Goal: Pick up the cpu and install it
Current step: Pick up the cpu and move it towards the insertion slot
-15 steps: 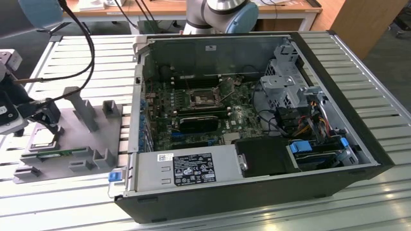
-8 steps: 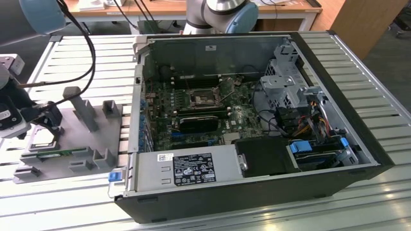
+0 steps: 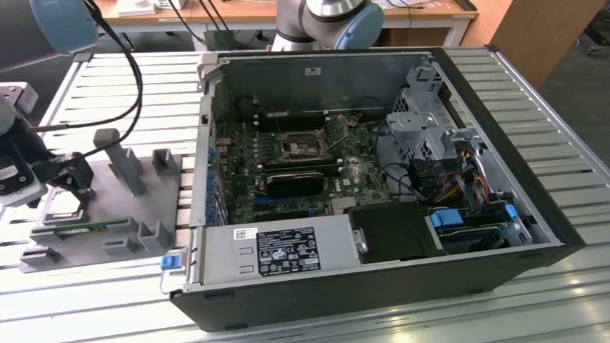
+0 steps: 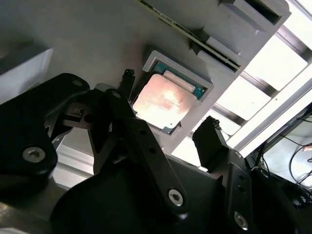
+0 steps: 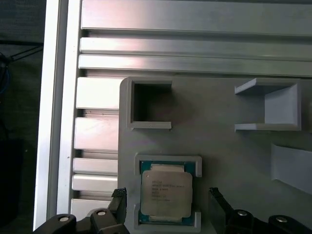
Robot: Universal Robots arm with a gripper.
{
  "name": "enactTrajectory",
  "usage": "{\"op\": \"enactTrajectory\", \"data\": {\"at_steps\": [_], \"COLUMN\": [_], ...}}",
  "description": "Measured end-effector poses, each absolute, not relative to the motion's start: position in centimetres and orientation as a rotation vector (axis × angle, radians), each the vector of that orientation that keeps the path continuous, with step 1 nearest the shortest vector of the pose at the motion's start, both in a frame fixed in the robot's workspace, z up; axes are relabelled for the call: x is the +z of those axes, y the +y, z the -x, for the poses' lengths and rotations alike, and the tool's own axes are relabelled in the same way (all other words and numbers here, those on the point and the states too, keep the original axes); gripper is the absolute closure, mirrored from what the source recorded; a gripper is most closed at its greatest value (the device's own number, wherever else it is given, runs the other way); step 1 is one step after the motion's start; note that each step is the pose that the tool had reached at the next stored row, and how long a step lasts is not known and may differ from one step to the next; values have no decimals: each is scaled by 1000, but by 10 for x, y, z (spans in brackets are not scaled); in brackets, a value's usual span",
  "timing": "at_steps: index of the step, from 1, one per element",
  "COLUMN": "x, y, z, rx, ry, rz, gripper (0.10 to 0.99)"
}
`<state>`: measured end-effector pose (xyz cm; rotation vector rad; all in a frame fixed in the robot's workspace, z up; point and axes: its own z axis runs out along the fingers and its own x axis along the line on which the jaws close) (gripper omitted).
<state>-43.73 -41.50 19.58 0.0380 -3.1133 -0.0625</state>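
Gripper (image 5: 166, 193) jaws open, astride cpu (image 4: 165, 101), which lies flat in grey holder (image 5: 219, 141) on table (image 3: 533, 86), exterior view's left of case (image 3: 381, 293), seemingly untouched; risk: off-centre closing tilts chip, jamming it against holder's corner lips, or pads slip off thin edges.

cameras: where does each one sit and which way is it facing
Exterior view: off the arm, looking down on the open computer case and grey fixture tray; shows the arm and the gripper.
First wrist view: on the wrist, straight down on the cpu; open fingertips flank it.
Second wrist view: on the wrist, slanting past the gripper at the cpu.
Both wrist views share cpu, tray, gripper.
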Motion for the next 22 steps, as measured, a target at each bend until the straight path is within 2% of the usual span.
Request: {"op": "enactTrajectory", "data": {"at_steps": [10,12,13,22], "x": [187,186,186,182], "y": [-414,-412,-412,-410], "z": [438,438,438,441], "rx": [-63,-63,-63,-62], "ry": [-3114,-3113,-3114,-3121], "rz": [-40,-41,-41,-45], "gripper": [325,337,408,408]}}
